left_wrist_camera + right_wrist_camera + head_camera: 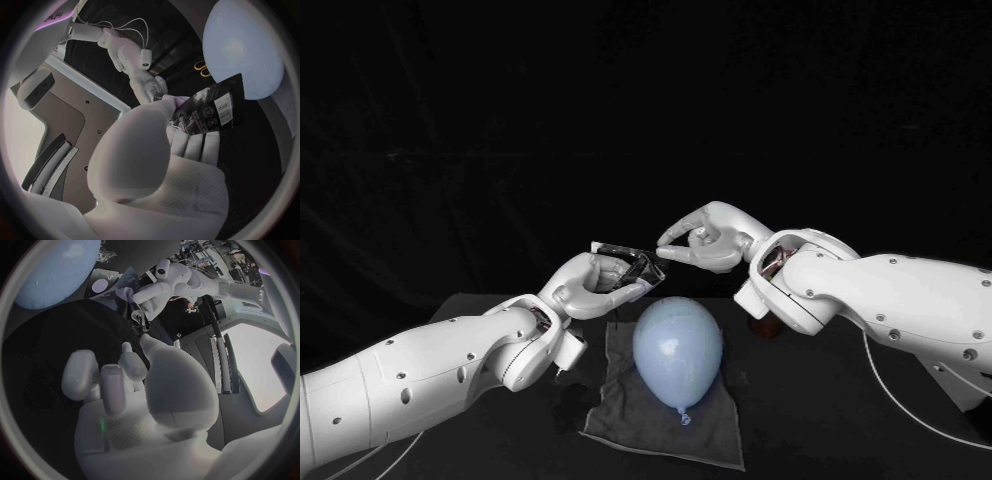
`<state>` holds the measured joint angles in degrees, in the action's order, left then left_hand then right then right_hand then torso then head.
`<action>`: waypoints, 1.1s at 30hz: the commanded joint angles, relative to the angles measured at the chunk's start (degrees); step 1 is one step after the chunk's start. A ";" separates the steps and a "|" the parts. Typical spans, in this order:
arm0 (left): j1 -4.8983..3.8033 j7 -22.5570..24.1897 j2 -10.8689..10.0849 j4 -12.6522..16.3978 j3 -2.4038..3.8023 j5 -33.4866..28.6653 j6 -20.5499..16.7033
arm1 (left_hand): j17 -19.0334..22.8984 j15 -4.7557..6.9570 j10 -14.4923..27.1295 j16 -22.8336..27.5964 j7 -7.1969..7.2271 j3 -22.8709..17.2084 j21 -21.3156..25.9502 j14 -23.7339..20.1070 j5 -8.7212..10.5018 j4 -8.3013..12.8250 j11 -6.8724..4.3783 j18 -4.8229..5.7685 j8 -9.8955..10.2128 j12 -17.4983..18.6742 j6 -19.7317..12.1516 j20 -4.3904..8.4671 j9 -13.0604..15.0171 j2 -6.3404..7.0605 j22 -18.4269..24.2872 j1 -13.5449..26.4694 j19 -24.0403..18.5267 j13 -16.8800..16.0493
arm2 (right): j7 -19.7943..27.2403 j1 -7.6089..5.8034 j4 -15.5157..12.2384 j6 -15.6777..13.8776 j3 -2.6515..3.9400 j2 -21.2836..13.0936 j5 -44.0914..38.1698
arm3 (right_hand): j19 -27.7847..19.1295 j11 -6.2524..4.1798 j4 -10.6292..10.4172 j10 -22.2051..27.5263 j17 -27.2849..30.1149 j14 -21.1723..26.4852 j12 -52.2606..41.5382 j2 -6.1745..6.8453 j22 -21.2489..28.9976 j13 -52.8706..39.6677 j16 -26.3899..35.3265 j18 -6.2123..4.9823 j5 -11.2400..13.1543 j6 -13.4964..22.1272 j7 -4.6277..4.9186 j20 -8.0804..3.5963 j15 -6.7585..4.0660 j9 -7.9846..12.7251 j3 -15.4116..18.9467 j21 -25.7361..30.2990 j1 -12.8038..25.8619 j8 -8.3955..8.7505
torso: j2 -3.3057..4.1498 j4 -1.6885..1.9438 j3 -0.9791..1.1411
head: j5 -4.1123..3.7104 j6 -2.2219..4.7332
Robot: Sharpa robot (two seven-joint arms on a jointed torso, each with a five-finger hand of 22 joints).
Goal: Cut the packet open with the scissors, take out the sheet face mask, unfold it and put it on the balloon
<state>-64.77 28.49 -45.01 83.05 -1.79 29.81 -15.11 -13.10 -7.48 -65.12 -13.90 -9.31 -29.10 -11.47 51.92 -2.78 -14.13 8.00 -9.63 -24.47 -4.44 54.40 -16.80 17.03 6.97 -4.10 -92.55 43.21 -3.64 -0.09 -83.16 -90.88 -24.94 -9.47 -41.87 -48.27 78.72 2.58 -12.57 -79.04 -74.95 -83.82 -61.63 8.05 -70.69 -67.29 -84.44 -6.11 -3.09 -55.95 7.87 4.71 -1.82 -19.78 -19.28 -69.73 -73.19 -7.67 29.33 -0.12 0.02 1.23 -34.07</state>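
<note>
Head view, from the left: the left arm reaches in over the black bench (877, 430), and the left hand (593, 287) is raised above it, just beyond the far end of the balloon. Its fingers are closed round the lower part of the packet (632, 262), a dark, glossy pouch held upright and slightly tilted. The left wrist view shows the thumb on one face and the other fingers behind it, with a barcode and white print on the side that faces the camera. Whether the top of the packet is cut I cannot tell.

Below and a little to the right, the pale blue balloon (678, 348) lies on a grey cloth (639, 425) spread on the bench, its knotted neck pointing toward the robot.

Further right, the right hand (704, 242) hangs a little higher than the left, just beside the packet's upper corner. Its fingers are curled in, with the thumb and one fingertip drawn together at that corner. Whether they pinch the packet's edge or only touch it I cannot tell.

The left wrist view also shows the scissors (202, 68), with orange handles, lying on the bench near the balloon, apart from both hands.
</note>
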 commanded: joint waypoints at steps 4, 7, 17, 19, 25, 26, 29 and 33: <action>-0.05 1.07 0.01 0.31 0.10 0.93 -0.50 | -0.05 -0.15 -0.14 0.33 0.00 -0.13 0.22 0.10 0.04 0.32 0.15 0.75 -0.16 0.25 -0.17 0.12 2.57 -0.52 0.06 -0.11 0.34 -0.05 | -0.07 -0.06 0.69 4.16 0.06 0.53 -0.96 | 0.32 0.14 0.04 -0.49 -2.86 -4.03 -0.72 -0.26 -0.23 -0.65 -0.46 1.18 0.23 0.41 -0.07 -0.07 0.40 -0.06 0.02 -0.37 -0.33 0.14 | 0.00 -0.05 0.03 | 0.04 -0.30; -0.05 1.06 -0.02 0.44 0.10 0.87 -0.49 | -0.05 -0.15 -0.14 0.33 0.00 -0.13 0.22 0.10 0.04 0.32 0.15 0.75 -0.16 0.25 -0.17 0.12 2.57 -0.52 0.06 -0.11 0.34 -0.05 | -0.49 -0.06 0.77 5.16 0.05 0.77 -1.44 | 0.46 0.11 0.32 -0.66 -3.59 -4.14 -1.45 -0.65 -0.60 -1.36 -0.82 1.25 0.21 0.09 -0.10 -0.07 0.39 -0.14 -0.14 -0.71 -0.94 -0.03 | -0.01 -0.08 0.02 | 0.11 -0.40; -0.05 0.85 -0.07 0.49 0.10 0.82 -0.56 | -0.06 -0.15 -0.13 0.36 -0.03 -0.15 0.24 0.09 0.04 0.38 0.15 0.76 -0.16 0.30 -0.21 0.12 2.58 -0.55 0.07 -0.11 0.34 -0.04 | -0.95 -0.06 0.45 5.83 0.05 0.88 -2.43 | 0.90 -0.66 1.71 -1.30 -5.35 -4.40 -3.49 -2.54 -1.74 -3.32 -1.69 1.42 0.14 -3.05 -1.09 -0.40 -0.14 -0.77 -1.56 -1.69 -3.08 -1.63 | -0.07 -0.06 0.02 | 0.12 -0.72; -0.05 0.82 -0.10 0.41 0.10 0.79 -0.58 | -0.06 -0.15 -0.13 0.36 -0.03 -0.15 0.24 0.09 0.04 0.38 0.15 0.76 -0.16 0.30 -0.21 0.12 2.58 -0.55 0.07 -0.11 0.34 -0.04 | -0.89 -0.06 0.37 5.83 0.04 0.79 -2.43 | 0.94 -0.73 1.76 -1.39 -5.46 -4.42 -3.71 -2.63 -1.85 -3.53 -1.75 1.44 0.16 -3.27 -1.16 -0.46 -0.21 -0.81 -1.62 -1.80 -3.07 -1.75 | -0.06 -0.05 0.02 | 0.13 -0.74; -0.06 0.77 -0.16 0.23 0.10 0.58 -0.59 | -0.07 -0.16 -0.13 0.41 -0.06 -0.21 0.27 0.07 0.03 0.48 0.17 0.78 -0.16 0.36 -0.26 0.13 2.60 -0.62 0.08 -0.14 0.35 -0.04 | -0.84 -0.06 0.18 5.96 0.04 0.53 -2.51 | 1.14 -1.10 1.96 -1.59 -6.14 -4.53 -4.15 -3.11 -2.33 -4.04 -2.06 1.53 0.07 -4.25 -1.62 -0.72 -0.51 -1.03 -2.00 -2.20 -3.08 -2.31 | -0.05 -0.09 0.05 | 0.10 -0.74; -0.06 0.77 -0.16 0.22 0.10 0.56 -0.58 | -0.07 -0.16 -0.13 0.41 -0.06 -0.21 0.27 0.07 0.03 0.48 0.17 0.78 -0.16 0.36 -0.26 0.13 2.60 -0.62 0.08 -0.14 0.35 -0.04 | -0.84 -0.06 0.15 6.02 0.04 0.50 -2.52 | 1.17 -1.12 1.98 -1.60 -6.13 -4.52 -4.15 -3.15 -2.40 -4.05 -2.06 1.55 0.07 -4.31 -1.65 -0.74 -0.53 -1.04 -2.04 -2.26 -3.09 -2.35 | -0.04 -0.10 0.05 | 0.11 -0.80; -0.06 0.77 -0.15 0.25 0.10 0.53 -0.53 | -0.07 -0.16 -0.13 0.41 -0.06 -0.21 0.27 0.07 0.03 0.48 0.17 0.78 -0.16 0.36 -0.26 0.13 2.60 -0.62 0.08 -0.14 0.35 -0.04 | -0.73 -0.06 0.14 5.87 0.04 0.48 -2.55 | 1.26 -1.36 2.39 -1.68 -6.37 -4.56 -4.29 -3.69 -2.61 -4.25 -2.18 1.58 -0.02 -4.69 -1.93 -0.89 -0.72 -1.16 -2.63 -2.43 -3.55 -2.63 | -0.05 -0.10 0.05 | 0.05 -0.88; -0.06 0.81 -0.15 0.32 0.10 0.51 -0.44 | -0.07 -0.16 -0.13 0.41 -0.06 -0.21 0.27 0.07 0.03 0.48 0.17 0.78 -0.16 0.36 -0.26 0.13 2.60 -0.62 0.08 -0.14 0.35 -0.04 | -0.47 -0.06 0.27 4.76 0.04 0.56 -2.58 | 1.50 -1.92 5.33 -1.88 -6.97 -4.65 -4.45 -5.46 -3.23 -4.64 -2.45 1.70 0.08 -5.43 -2.54 -1.39 -1.25 -1.74 -5.70 -2.93 -6.47 -3.63 | -0.06 -0.10 0.05 | -0.06 -0.99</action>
<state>-64.76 28.48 -45.21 83.23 -1.78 30.51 -15.47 -13.08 -7.48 -65.11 -13.68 -9.32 -29.26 -11.47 51.92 -2.64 -13.97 8.00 -9.22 -24.23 -4.44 54.19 -16.79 17.08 6.93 -4.11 -92.60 43.21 -3.64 -0.89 -83.19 -90.64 -20.03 -9.47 -41.34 -50.06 80.03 1.31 -7.23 -80.46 -74.95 -83.83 -65.87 3.00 -73.75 -72.20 -86.70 -5.20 -3.09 -61.10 5.25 3.39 -2.49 -21.46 -24.62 -72.47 -78.48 -11.21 29.27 -0.22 0.06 1.22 -35.01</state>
